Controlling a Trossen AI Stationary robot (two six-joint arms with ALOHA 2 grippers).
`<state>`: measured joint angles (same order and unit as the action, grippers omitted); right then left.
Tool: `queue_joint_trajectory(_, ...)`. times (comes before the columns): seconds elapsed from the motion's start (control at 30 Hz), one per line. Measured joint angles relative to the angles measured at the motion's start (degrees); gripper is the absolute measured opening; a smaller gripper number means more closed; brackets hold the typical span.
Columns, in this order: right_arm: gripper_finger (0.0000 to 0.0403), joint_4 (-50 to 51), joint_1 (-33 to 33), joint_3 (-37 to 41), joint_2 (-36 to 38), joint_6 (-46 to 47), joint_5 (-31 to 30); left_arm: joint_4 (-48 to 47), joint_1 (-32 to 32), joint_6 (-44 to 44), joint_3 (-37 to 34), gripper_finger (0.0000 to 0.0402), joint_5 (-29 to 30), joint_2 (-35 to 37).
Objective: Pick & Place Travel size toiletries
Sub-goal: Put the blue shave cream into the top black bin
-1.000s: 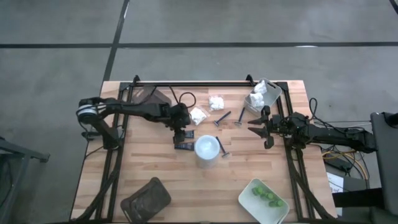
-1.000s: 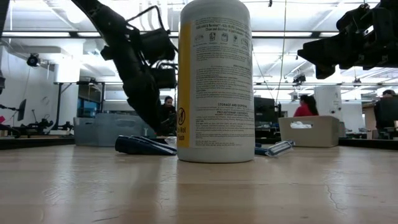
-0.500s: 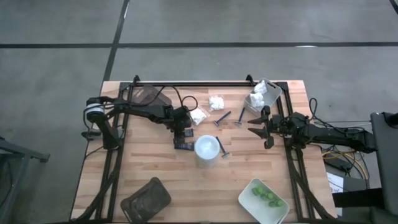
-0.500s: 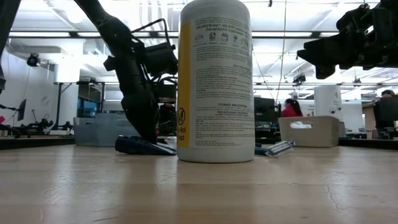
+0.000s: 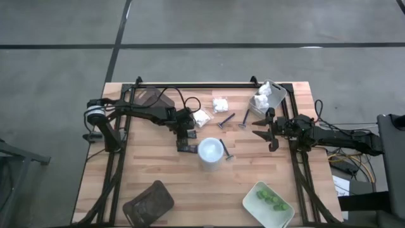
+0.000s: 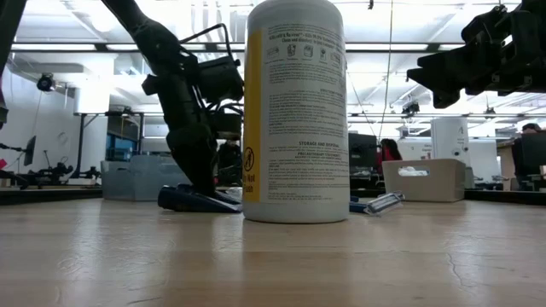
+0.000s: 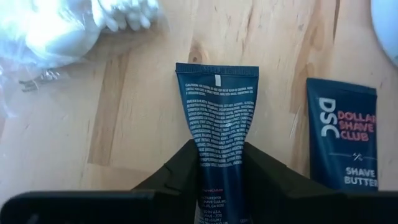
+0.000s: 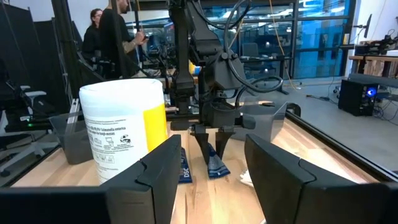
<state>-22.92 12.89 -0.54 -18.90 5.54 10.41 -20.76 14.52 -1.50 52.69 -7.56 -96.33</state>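
Landmark: yellow white-capped bottle (image 5: 211, 152), upright near the middle of the wooden table (image 5: 158, 171); every place below is given from it.
Left gripper: (image 5: 184, 134) down at the table just left of the bottle, on its far side; in the left wrist view both dark fingers (image 7: 180, 169) press the sides of a dark tube (image 7: 217, 149), so it is pinching that tube.
Pinched tube: lies flat on the wood, crimped end pointing away from the wrist, small white print along its body.
Second dark tube: (image 7: 341, 142) just beside the pinched one on the bottle's side, apart from it, flat, lettered in white.
White packets near left gripper: one lumpy packet (image 5: 201, 116) beyond the bottle, just past the gripper; another (image 5: 220, 104) farther back.
Razors: two (image 5: 225, 120) (image 5: 244, 119) beyond the bottle to its right; a third (image 5: 225, 152) touching or just beside the bottle's right edge, cannot tell which.
Right gripper: (image 5: 261, 128) well right of the bottle, raised off the table in the low view, fingers spread, nothing between them.
Pale tray, far right: (image 5: 276, 95) beyond the right gripper, holds white packets (image 5: 262, 99).
Pale tray, near right: (image 5: 253, 206) on the near side of the bottle, holds green pieces (image 5: 271, 200).
Dark brown tray, near left: (image 5: 149, 201) on the near side of the bottle.
Dark brown tray, far left: (image 5: 152, 96) behind the left arm.
Room: people (image 8: 118, 31) stand beyond the table in the right wrist view.
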Motion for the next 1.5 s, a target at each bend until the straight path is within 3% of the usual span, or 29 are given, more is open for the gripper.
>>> queue_joint_trajectory(0.4,0.0141,0.0,0.0,0.0,0.0,0.0,0.0,-0.8,0.1,0.5,2.1,0.0107,-0.5,3.1)
queue_joint_trajectory(0.7,0.0112,0.0,0.0,0.0,0.0,0.0,0.0,-0.8,2.5,-0.1,-0.6,0.0108,-0.2,15.3)
queue_joint_trajectory(1.03,0.0081,0.0,0.0,0.0,0.0,0.0,0.0,-0.2,3.0,0.1,-1.4,0.0108,4.4,26.3)
queue_joint_trajectory(1.5,0.0048,0.0,0.0,0.0,0.0,0.4,0.0,2.8,3.0,2.9,0.2,0.0108,4.6,30.2)
